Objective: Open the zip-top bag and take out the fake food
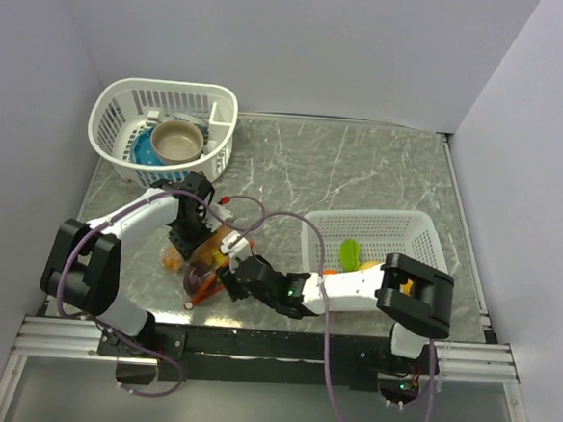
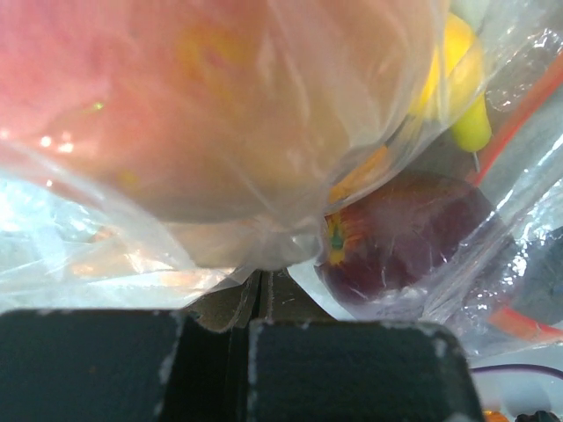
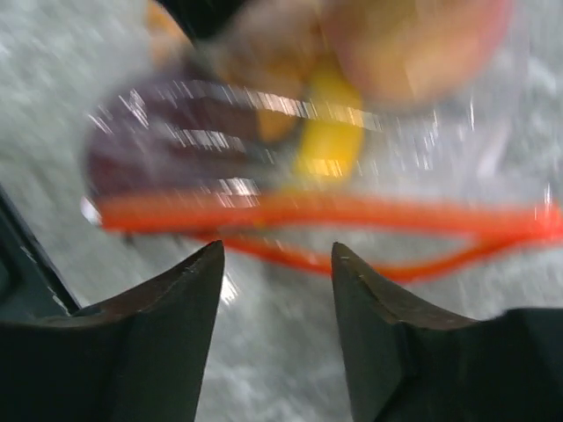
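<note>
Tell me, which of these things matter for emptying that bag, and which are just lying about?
In the job: zip-top bag, fake food inside it, left gripper, right gripper, rectangular basket.
Lying about: round basket, tan bowl, blue dish.

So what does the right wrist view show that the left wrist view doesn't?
Only the right wrist: the right gripper open and empty just short of the zip strip, whose two halves are parted, and the grey marbled table. Only the left wrist: the left gripper shut, seemingly pinching the zip-top bag, and the yellow-green stem end of the dark red-purple fruit. Both: the bag, its zip strip, and the peach fruit, yellow piece and same dark fruit inside.
</note>
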Robot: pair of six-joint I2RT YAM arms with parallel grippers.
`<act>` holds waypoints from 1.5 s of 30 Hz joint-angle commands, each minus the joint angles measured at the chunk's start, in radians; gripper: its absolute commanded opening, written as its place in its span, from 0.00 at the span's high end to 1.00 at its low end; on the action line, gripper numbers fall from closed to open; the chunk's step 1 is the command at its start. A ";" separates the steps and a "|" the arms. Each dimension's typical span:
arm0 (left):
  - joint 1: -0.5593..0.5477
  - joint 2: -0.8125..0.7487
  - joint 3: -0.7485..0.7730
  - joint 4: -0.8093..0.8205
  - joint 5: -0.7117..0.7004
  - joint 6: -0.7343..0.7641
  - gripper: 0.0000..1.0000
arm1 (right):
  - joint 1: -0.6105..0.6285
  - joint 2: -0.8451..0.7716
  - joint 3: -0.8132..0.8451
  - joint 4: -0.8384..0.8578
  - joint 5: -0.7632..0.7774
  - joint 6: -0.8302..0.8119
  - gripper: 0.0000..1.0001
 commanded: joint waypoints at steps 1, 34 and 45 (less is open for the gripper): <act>-0.002 -0.012 -0.012 0.001 -0.009 -0.003 0.99 | -0.002 0.042 0.084 0.112 0.016 -0.037 0.37; 0.001 -0.033 0.005 -0.027 -0.008 0.034 0.99 | -0.068 0.221 0.138 -0.002 0.079 0.069 0.88; 0.012 0.019 0.009 0.022 -0.033 0.030 0.99 | -0.068 -0.212 -0.035 -0.242 -0.169 0.095 1.00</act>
